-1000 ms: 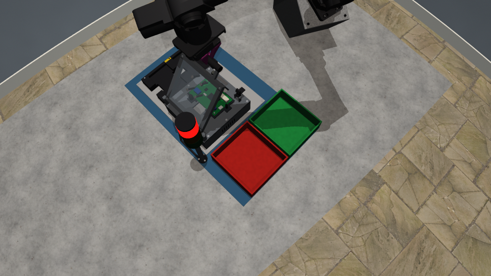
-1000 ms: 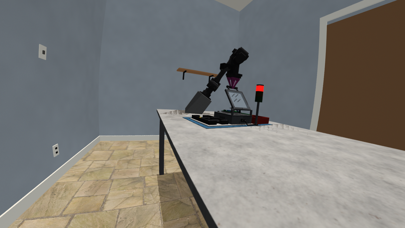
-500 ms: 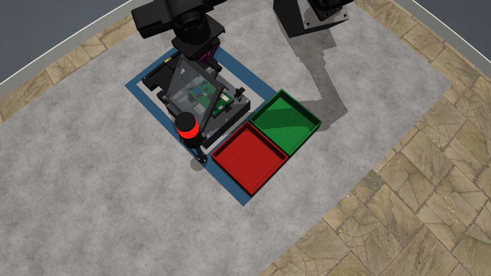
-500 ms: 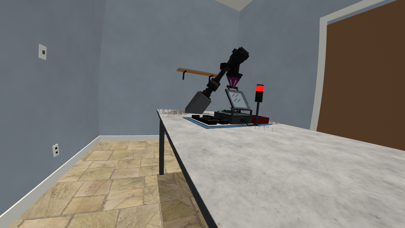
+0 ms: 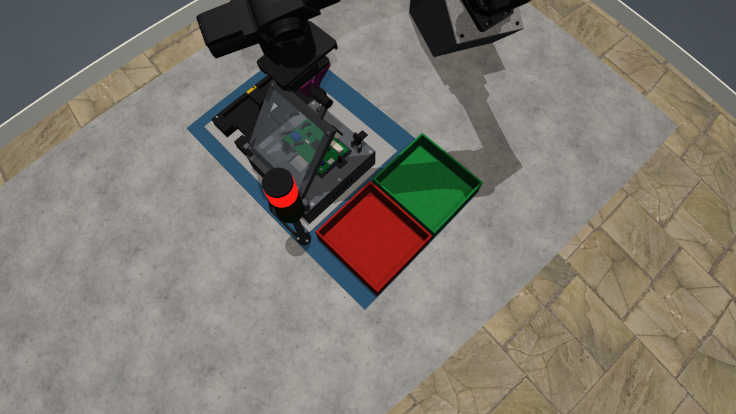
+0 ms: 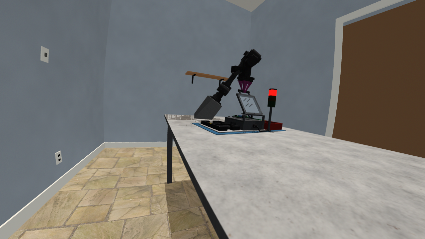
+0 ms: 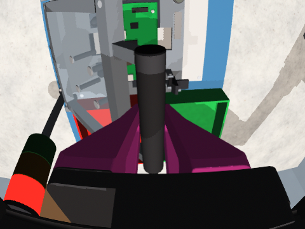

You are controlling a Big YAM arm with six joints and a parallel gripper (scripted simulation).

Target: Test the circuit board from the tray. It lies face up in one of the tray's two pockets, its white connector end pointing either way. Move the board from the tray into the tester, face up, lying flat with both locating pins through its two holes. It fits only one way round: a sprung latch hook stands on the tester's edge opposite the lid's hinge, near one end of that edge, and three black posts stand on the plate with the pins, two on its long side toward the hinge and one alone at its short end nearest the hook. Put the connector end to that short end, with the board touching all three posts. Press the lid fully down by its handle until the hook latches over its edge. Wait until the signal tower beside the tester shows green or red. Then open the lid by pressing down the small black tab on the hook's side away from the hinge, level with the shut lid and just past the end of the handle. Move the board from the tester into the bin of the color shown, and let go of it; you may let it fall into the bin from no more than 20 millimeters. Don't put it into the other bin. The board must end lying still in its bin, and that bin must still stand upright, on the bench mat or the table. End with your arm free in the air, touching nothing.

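The green circuit board [image 5: 314, 145] lies in the tester [image 5: 309, 159] under the raised clear lid [image 5: 282, 128], its white connector end toward the latch hook [image 5: 358, 140]. It also shows in the wrist view [image 7: 142, 25]. My gripper [image 7: 152, 112] with purple fingers is shut on the lid's black handle bar [image 7: 150, 98] and holds the lid steeply tilted up, as the side view shows [image 6: 249, 104]. The signal tower [image 5: 280, 195] beside the tester glows red, also in the side view [image 6: 272, 92].
The red bin [image 5: 372, 234] and the green bin [image 5: 426, 180] stand side by side on the blue mat, right of the tester. The black tray [image 5: 236, 110] lies behind the tester. The arm's base [image 5: 463, 20] stands at the far side.
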